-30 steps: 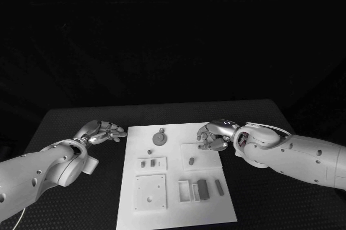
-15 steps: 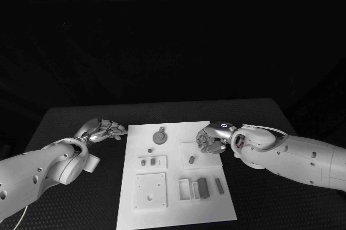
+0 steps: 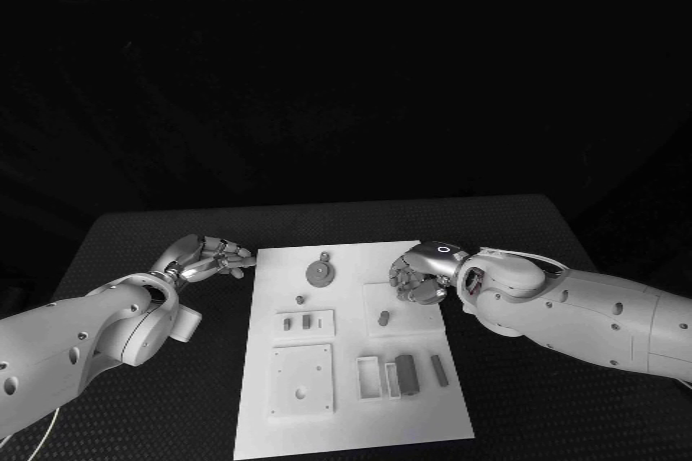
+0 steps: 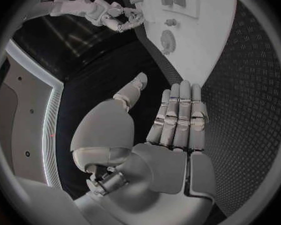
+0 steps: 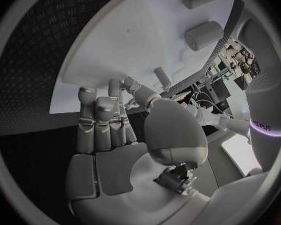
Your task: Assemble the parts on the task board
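We see the right robot hand, fingers curled around nothing, edging inward over the task board toward the small peg, still unassembled, while the left robot hand waits empty, fingers loosely apart, beside the board on the worktop

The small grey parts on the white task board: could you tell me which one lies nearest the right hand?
The short grey peg in the raised square just below the right hand; the round disc and others lie farther off.
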